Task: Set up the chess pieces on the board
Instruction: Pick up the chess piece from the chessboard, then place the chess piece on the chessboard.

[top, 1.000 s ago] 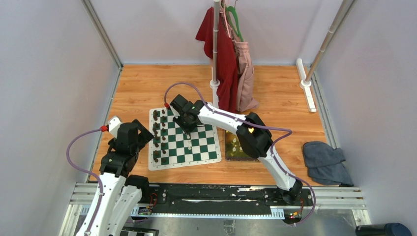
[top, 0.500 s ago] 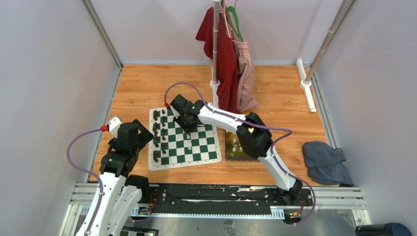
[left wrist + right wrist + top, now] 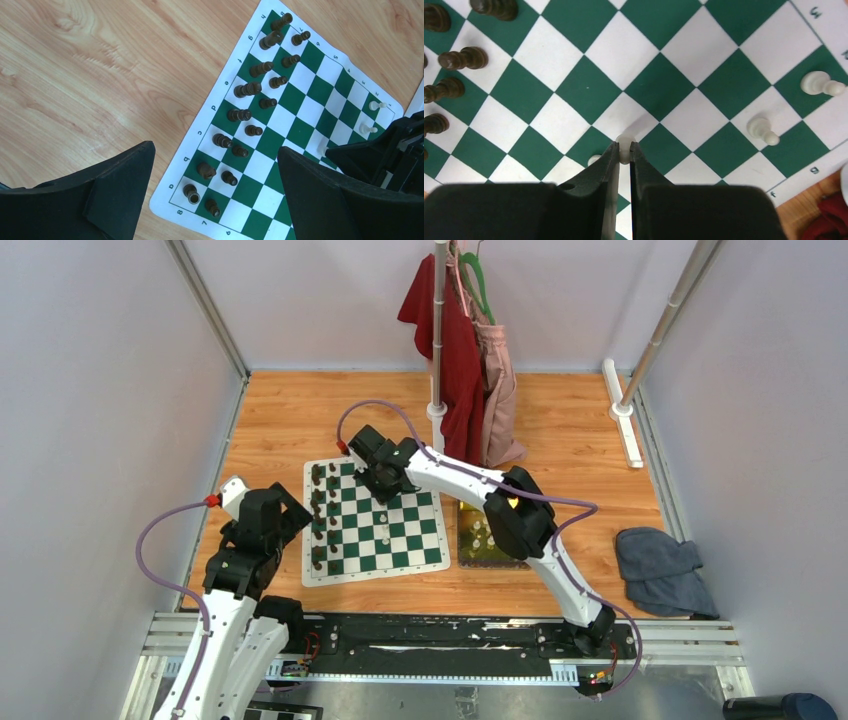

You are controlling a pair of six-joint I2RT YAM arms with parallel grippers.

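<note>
The board [image 3: 402, 542] lies flat on the wooden table, also in the right wrist view [image 3: 589, 85] and the left wrist view [image 3: 300, 107]. Dark brown chessmen [image 3: 319, 520] fill its two left columns. My right gripper [image 3: 378, 486] is over the board's far middle, shut on a cream-white chess piece [image 3: 624, 146] just above a white square [image 3: 624, 150]. Two white pawns [image 3: 763, 131] [image 3: 821, 83] stand near the right edge; another white piece [image 3: 594, 160] peeks out beside my left finger. My left gripper [image 3: 214, 148] is open and empty, beside the middle of the board's left edge.
A yellow-green tray [image 3: 466, 553] holding white chessmen sits right of the board. A clothes stand pole [image 3: 437, 390] with red and pink garments rises behind the board. A grey cloth [image 3: 662, 570] lies at the right. A white bar [image 3: 622, 425] lies far right.
My right gripper has shifted slightly toward the far side of the board with the white piece in it. The left arm has not moved.
</note>
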